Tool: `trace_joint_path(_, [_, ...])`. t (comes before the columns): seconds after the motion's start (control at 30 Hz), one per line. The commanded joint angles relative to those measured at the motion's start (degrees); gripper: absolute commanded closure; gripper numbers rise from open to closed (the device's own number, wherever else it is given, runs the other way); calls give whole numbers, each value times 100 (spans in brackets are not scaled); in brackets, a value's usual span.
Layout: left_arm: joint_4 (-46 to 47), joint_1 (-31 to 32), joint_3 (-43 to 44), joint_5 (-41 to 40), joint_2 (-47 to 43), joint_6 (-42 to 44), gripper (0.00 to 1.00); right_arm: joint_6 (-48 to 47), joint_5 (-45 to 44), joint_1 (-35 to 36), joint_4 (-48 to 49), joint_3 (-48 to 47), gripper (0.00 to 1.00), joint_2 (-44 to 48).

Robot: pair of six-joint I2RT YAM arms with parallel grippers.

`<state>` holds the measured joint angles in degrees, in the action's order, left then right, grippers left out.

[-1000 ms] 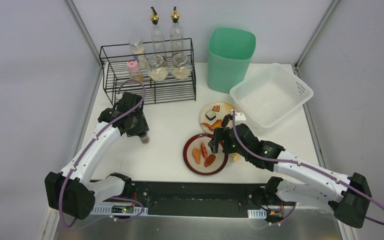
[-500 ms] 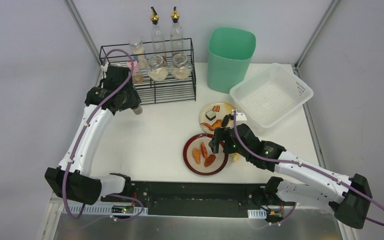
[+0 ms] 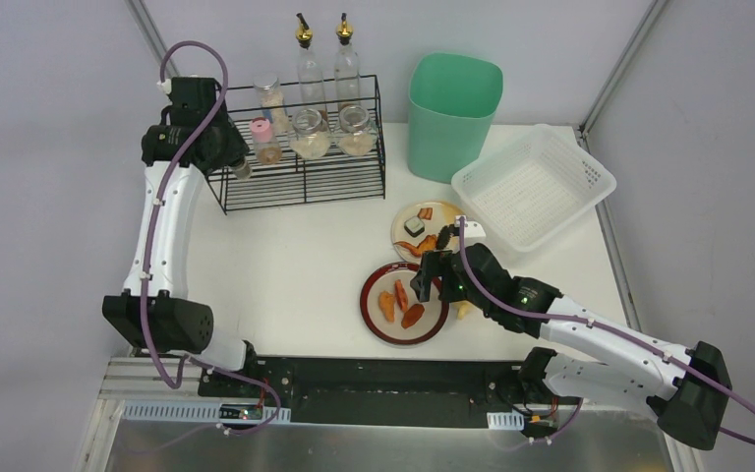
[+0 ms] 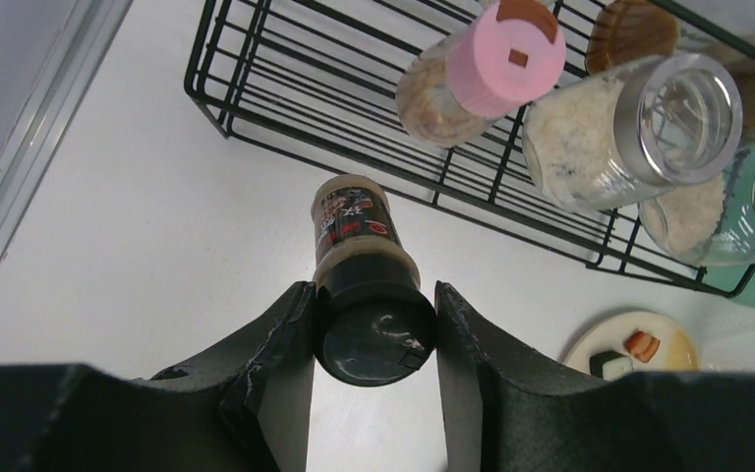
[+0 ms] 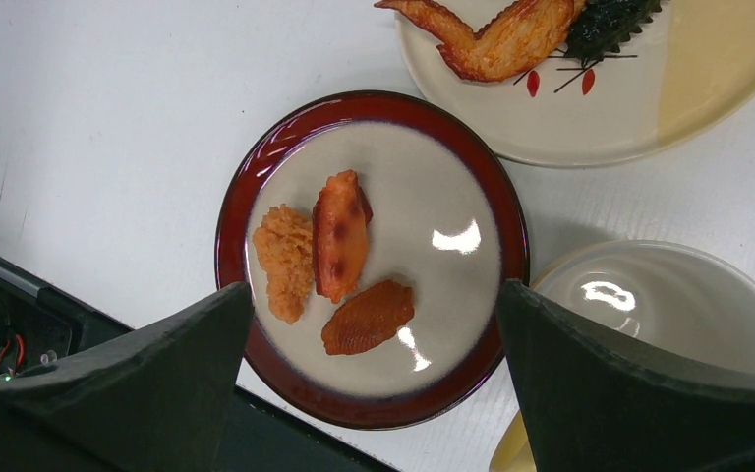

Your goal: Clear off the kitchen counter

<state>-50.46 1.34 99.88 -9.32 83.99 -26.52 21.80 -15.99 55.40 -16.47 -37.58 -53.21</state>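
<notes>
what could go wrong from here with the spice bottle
The left gripper pinches the spice bottle only at its black-capped end, so it might swing or slip. Lowered into the black wire rack, it could snag a wire or knock the pink-capped jar.

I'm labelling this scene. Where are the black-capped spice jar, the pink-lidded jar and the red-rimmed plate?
spice jar (image 4: 354, 224), left wrist view, on its printed label.
pink-lidded jar (image 4: 507, 61), left wrist view, on the pink lid.
red-rimmed plate (image 5: 364, 106), right wrist view, on the top of its red rim.
</notes>
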Motion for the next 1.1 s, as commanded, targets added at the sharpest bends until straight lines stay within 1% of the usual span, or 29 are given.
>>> trace_joint_path(0.0, [-141,-161,576,53,361,112,100,-18,8,39,66,-134,1,34])
trace_joint_path(0.23, [-208,-431,1194,93,1032,84,100,-18,2,37,66,-121,1,92])
trace_joint_path(0.43, [-204,-708,1518,430,1525,-83,100,-20,21,41,75,-120,1,92])
trace_joint_path(0.63, [-201,-841,1790,484,1906,-283,100,-26,9,35,59,-125,1,123])
trace_joint_path(1.07, [-189,-943,1942,410,2309,-593,100,-25,-6,38,60,-133,1,93])
